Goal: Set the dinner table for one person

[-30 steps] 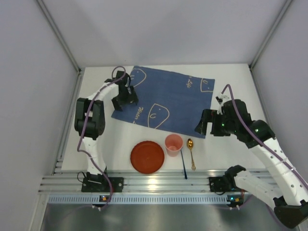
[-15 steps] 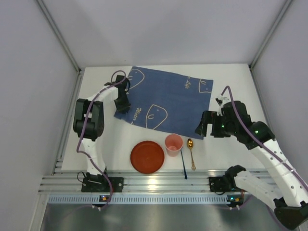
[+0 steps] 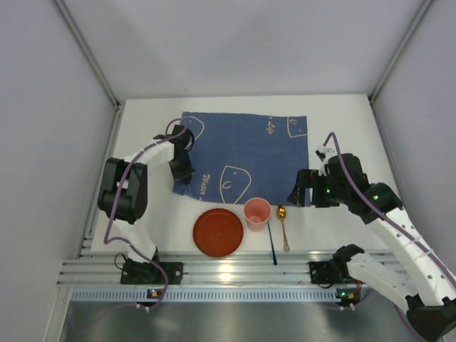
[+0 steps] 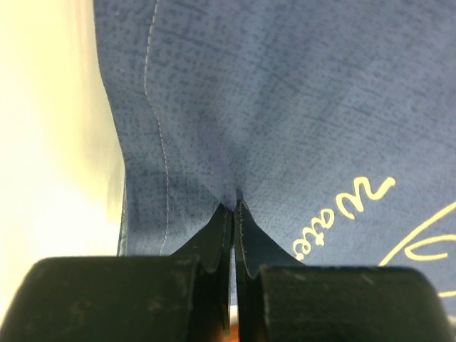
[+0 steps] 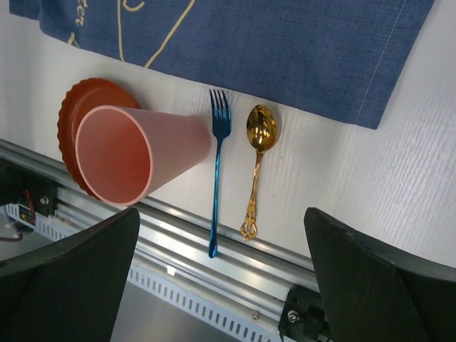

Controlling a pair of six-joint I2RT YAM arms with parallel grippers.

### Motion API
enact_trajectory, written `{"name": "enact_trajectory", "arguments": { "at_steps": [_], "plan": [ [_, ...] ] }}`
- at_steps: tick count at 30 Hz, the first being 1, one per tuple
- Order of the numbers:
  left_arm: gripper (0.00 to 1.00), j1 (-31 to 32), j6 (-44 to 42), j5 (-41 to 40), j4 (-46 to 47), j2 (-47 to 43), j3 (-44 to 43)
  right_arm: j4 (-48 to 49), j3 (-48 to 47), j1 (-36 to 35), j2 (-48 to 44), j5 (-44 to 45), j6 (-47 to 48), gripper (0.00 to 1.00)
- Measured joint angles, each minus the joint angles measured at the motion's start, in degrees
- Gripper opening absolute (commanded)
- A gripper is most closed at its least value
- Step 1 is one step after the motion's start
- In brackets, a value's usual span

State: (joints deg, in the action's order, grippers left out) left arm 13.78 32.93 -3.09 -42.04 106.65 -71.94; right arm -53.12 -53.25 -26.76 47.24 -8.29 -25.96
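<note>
On the white dinner table (image 3: 342, 121) a blue cloth (image 3: 246, 149) with cream drawings lies flat and square. My left gripper (image 3: 182, 171) is shut on the cloth's left edge; the left wrist view shows the blue cloth (image 4: 285, 107) puckered between the closed left gripper (image 4: 235, 208). My right gripper (image 3: 303, 191) hovers open over the cloth's near right corner, holding nothing. In its own view the right gripper (image 5: 221, 221) spreads wide above a blue fork (image 5: 217, 164) and a gold spoon (image 5: 258, 142). A pink cup (image 3: 257, 212) stands beside a red plate (image 3: 218, 231).
The plate, cup, fork (image 3: 271, 242) and spoon (image 3: 283, 224) line up along the near edge, just before the ribbed aluminium rail (image 3: 235, 269). Grey walls close in the table on three sides. Bare white tabletop (image 4: 50, 142) lies left of the cloth.
The left gripper has shut on the cloth's left edge and drawn it round; the cloth, tilted before, now lies square. The right gripper has drifted slightly left, still open.
</note>
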Motion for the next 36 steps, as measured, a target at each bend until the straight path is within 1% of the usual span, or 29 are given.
{"name": "enact_trajectory", "arguments": {
  "at_steps": [4, 5, 6, 7, 8, 11, 12, 14, 17, 18, 23, 26, 29, 32, 33, 35, 36],
  "plan": [
    [0.00, 1.07, 1.25, 0.28, -0.81, -4.09, 3.32, 0.37, 0.00, 0.00, -0.15, -0.87, 0.48, 1.00],
    [0.03, 1.29, 1.51, 0.28, -0.87, -4.85, 3.98, 0.37, 0.00, 0.00, -0.31, -1.05, 0.70, 1.00],
    [0.10, 1.62, 1.86, 0.26, -0.85, -5.84, 4.98, 0.37, 0.00, 0.00, -0.50, -1.38, 0.96, 1.00],
    [0.29, 1.90, 2.05, 0.24, -0.98, -6.64, 5.79, 0.39, -0.02, 0.00, -0.72, -1.90, 1.27, 1.00],
    [0.40, 2.14, 2.08, 0.22, -1.11, -7.23, 6.45, 0.39, -0.04, 0.00, -1.01, -2.45, 1.60, 1.00],
    [0.69, 2.82, 3.34, 0.11, -1.73, -8.59, 7.87, 0.44, -0.13, 0.00, -1.57, -4.48, 2.80, 1.00],
    [0.74, 2.95, 3.61, 0.02, -1.90, -8.90, 7.98, 0.42, -0.22, 0.00, -1.53, -5.29, 3.28, 1.00],
    [0.80, 3.10, 4.31, -0.17, -2.01, -9.79, 7.93, 0.59, -0.55, 0.00, -0.96, -6.67, 3.98, 1.00],
    [0.80, 3.17, 4.87, -0.92, -3.58, -11.47, 6.49, 1.01, -0.83, -0.11, 0.96, -8.57, 4.94, 1.00],
    [0.80, 3.19, 4.90, -1.09, -4.61, -11.72, 5.05, 1.18, -0.83, -0.17, 1.95, -8.98, 5.14, 0.98],
    [0.80, 3.43, 4.85, -1.51, -5.70, -13.31, -1.33, 2.05, -0.72, -2.45, 10.03, -10.08, 5.97, 0.95],
    [0.80, 3.93, 4.83, -1.46, -6.12, -16.24, -0.70, 3.98, -0.72, -3.76, 13.97, -10.36, 6.45, 0.93],
    [0.79, 4.17, 4.81, -1.25, -6.16, -19.32, 2.78, 6.01, -0.87, -5.22, 17.31, -10.45, 6.51, 0.90],
    [0.78, 4.22, 4.87, -1.03, -6.25, -20.52, 6.40, 7.87, -1.57, -7.39, 21.70, -10.25, 6.54, 0.84],
    [0.78, 4.22, 4.87, -0.98, -6.27, -20.57, 7.52, 8.37, -2.08, -8.28, 23.23, -9.92, 6.51, 0.75],
    [0.78, 4.22, 4.87, -0.96, -6.25, -20.68, 9.07, 9.01, -3.15, -10.16, 25.92, -9.07, 6.86, 0.64],
    [0.78, 4.22, 4.87, -0.94, -6.29, -20.81, 9.62, 9.14, -3.72, -11.19, 27.12, -8.00, 6.95, 0.48]
  ]
}}
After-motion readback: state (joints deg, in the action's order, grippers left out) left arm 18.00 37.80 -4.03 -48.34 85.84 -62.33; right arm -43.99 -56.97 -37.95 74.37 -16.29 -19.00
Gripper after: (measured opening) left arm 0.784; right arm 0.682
